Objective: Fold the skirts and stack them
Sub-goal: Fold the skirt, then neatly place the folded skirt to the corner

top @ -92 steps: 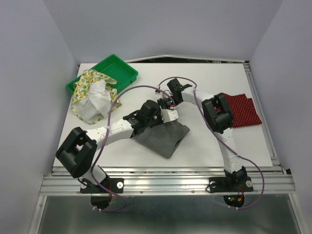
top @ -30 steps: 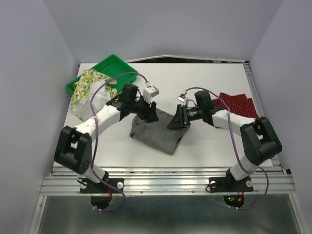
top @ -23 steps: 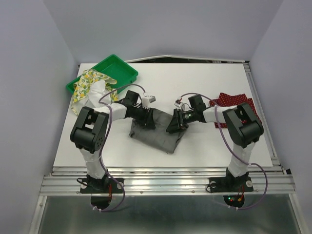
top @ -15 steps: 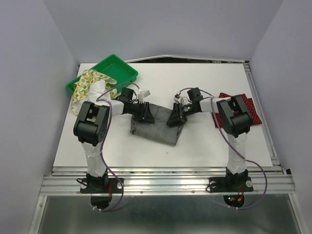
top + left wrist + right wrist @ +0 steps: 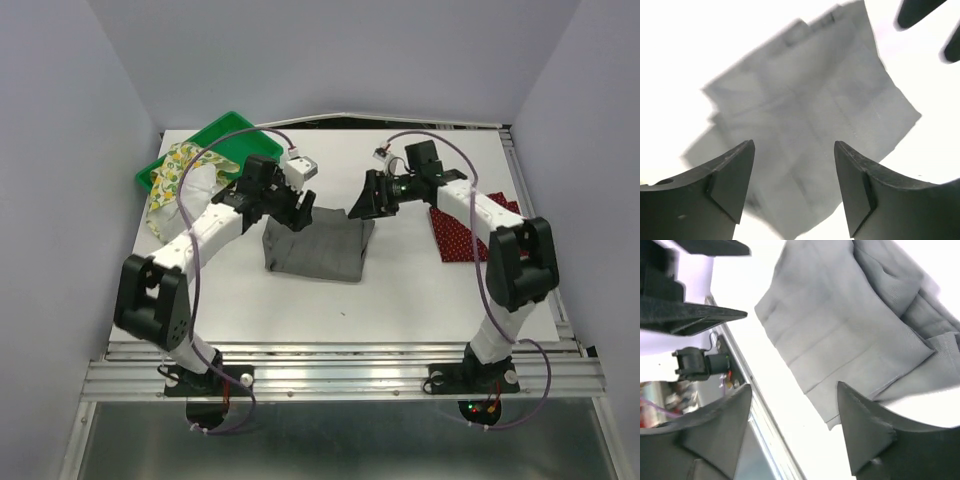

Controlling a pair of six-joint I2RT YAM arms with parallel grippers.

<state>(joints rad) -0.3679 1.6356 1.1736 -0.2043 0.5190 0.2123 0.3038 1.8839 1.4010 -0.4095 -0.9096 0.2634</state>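
Gaping above the white table's (image 5: pixel 450 290) grey skirt (image 5: pixel 320 252) hover left end effector (image 5: pixel 300 215) and right end effector (image 5: pixel 362 205).

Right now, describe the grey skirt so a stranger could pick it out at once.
On the white table, look at the middle. There lies the grey skirt, folded flat. It is plain, unlike the dotted red skirt at the right and the lemon-print skirt by the green tray.

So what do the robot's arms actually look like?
The left arm and right arm are both white tube-like links joined by chunky black joints. A thin purple cable loops along each. Each ends in two black, wedge-shaped fingers.
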